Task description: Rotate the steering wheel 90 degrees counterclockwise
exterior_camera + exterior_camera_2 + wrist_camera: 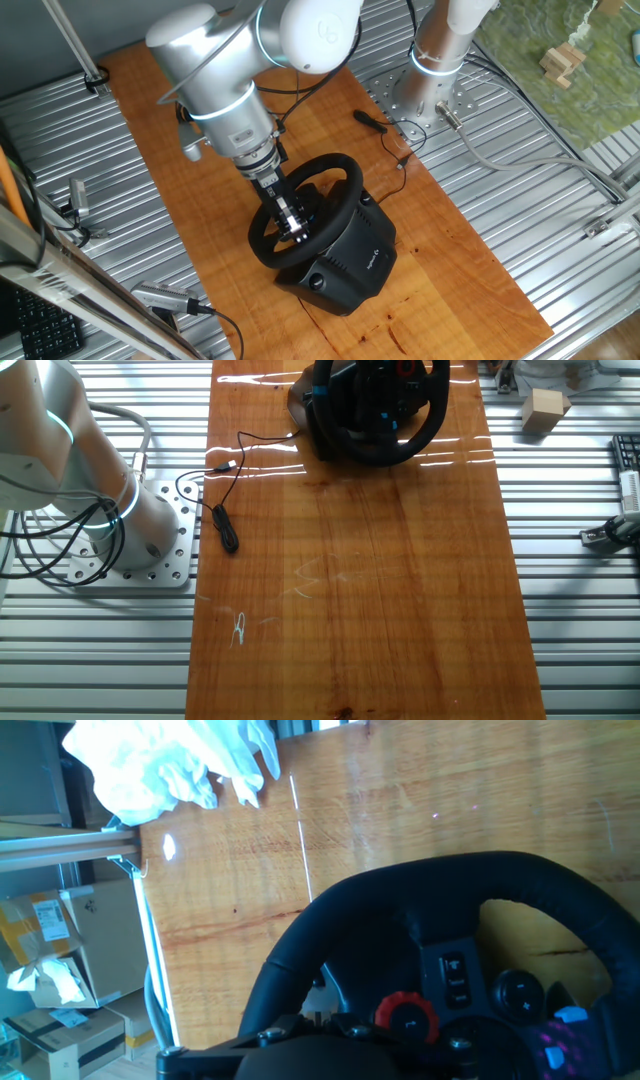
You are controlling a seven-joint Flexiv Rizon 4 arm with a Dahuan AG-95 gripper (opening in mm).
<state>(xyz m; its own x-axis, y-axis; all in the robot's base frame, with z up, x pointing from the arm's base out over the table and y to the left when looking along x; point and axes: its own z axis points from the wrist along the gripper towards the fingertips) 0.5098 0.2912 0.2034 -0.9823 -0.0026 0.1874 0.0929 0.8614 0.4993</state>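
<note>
Hand view is basically all steering wheel (420, 935): the thick black rim arcs across the lower right, with a red dial and a couple of blue-ish buttons on the hub, wooden board (400, 800) behind it and some white crumpled plastic (165, 760) up top left. From one fixed view the wheel (305, 210) sits tilted on its boxy black base (350, 262) around the middle of the board, and the silver arm (225, 95) comes down from the upper left so the gripper (290, 222) is right at the wheel's face, inside the rim. Honestly can't tell how far apart the fingers are or whether they've got hold of a spoke or the rim, they're too small and dark against the wheel. The other fixed view shows the wheel (385, 410) at the far edge of the board, with a thin black cable (225, 510) lying near the arm's mount plate (150, 555).
</note>
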